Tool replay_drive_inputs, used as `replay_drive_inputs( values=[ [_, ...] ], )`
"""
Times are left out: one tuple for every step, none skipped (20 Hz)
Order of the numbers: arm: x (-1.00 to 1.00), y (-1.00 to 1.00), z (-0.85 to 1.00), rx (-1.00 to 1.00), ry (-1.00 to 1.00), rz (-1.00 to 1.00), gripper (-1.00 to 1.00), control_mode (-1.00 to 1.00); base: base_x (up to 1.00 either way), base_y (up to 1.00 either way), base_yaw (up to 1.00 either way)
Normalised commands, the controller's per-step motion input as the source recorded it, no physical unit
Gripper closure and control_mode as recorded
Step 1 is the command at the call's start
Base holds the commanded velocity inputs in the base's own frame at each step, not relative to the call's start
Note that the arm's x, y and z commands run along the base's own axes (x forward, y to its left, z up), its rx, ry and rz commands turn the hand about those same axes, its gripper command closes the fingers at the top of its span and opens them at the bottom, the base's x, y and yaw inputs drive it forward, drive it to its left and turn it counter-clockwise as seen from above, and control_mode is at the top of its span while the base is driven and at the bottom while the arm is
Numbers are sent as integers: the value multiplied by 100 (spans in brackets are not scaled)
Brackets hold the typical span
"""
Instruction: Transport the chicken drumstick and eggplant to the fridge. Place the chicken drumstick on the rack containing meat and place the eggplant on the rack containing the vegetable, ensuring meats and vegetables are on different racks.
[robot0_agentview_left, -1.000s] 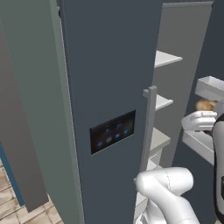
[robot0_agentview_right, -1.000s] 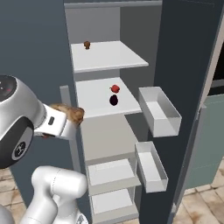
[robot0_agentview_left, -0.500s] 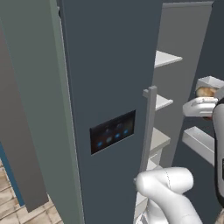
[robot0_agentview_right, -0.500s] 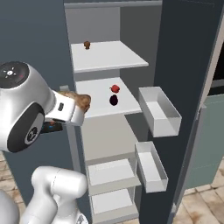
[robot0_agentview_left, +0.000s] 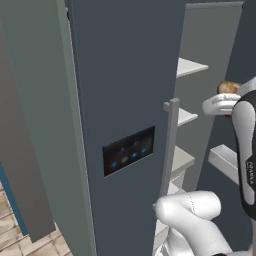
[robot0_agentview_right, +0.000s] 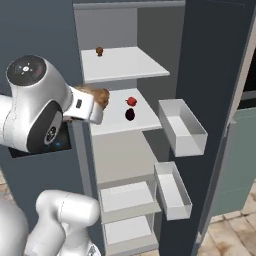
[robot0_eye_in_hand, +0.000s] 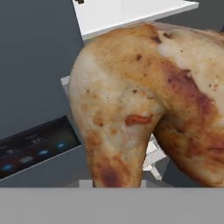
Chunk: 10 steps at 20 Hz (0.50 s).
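Note:
My gripper (robot0_agentview_right: 100, 104) is shut on the chicken drumstick (robot0_agentview_right: 98, 95), a golden-brown lump held up in front of the open fridge (robot0_agentview_right: 125, 62), at about the height of its middle rack's left front edge. The drumstick (robot0_eye_in_hand: 144, 100) looms close in the hand view and hides the fingertips. From the left base view the drumstick (robot0_agentview_left: 227, 88) peeks out above the white hand beside the fridge door (robot0_agentview_left: 125, 75). The eggplant (robot0_agentview_right: 130, 114), small and dark purple, lies on the middle rack next to a small red item (robot0_agentview_right: 131, 101). A small brown item (robot0_agentview_right: 99, 50) sits on the top rack.
Two pale door bins (robot0_agentview_right: 182, 127) (robot0_agentview_right: 172, 190) hang on the open right door (robot0_agentview_right: 215, 75). Pale drawers (robot0_agentview_right: 127, 197) fill the fridge's lower part. The closed left door carries a black panel with blue lights (robot0_agentview_left: 129, 150) and a vertical grey handle (robot0_agentview_left: 170, 145).
The arm has raised the chicken drumstick from below the middle rack up to its level and slightly nearer the fridge opening. The gripper has stayed shut on it.

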Motion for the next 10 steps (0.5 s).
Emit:
replay_drive_inputs(
  values=[
    [49,-11,19,0,-7,5,100,-100,0,0,0],
    [41,-6,16,0,-9,7,100,-100,0,0,0],
    [32,-4,15,0,-14,6,100,-100,0,0,0],
    [21,0,15,0,-20,6,100,-100,0,0,0],
    [14,0,20,0,-26,5,100,-100,0,0,0],
    [15,0,24,0,-26,5,100,-100,0,0,0],
    [18,-1,23,0,-23,5,100,-100,0,0,0],
    [23,-1,23,0,-18,4,100,-100,0,0,0],
    [39,-3,24,0,-12,1,100,-100,0,0,0],
    [44,0,21,0,-7,1,100,-100,0,0,0]
  ],
)
